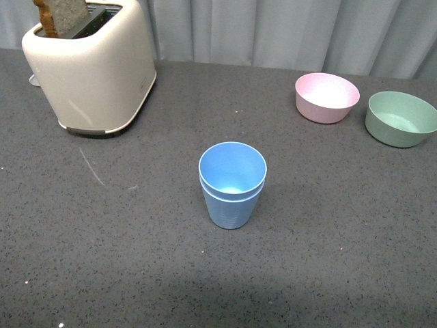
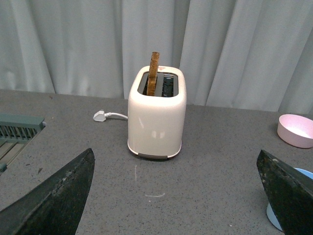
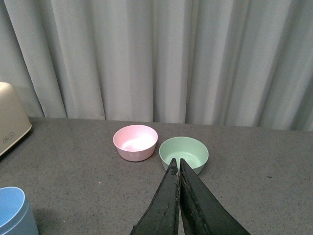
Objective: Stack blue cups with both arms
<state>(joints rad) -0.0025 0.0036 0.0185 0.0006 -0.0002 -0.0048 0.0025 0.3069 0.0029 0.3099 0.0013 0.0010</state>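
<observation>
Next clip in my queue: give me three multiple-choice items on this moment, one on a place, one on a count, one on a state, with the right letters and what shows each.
1. Where do the blue cups stand?
A. Mid-table, apart from the toaster and the bowls
B. Inside the green bowl
C. On top of the toaster

2. How many bowls are on the table?
A. One
B. Two
C. Four

3. In what state is the right hand?
A. Shut on a cup
B. Wide open
C. Shut and holding nothing

Key: 1 A, the front view shows the nested cups alone at the centre. 2 B, a pink bowl beside the green one. 3 C, the right wrist view shows its fingers pressed together with nothing between.
</observation>
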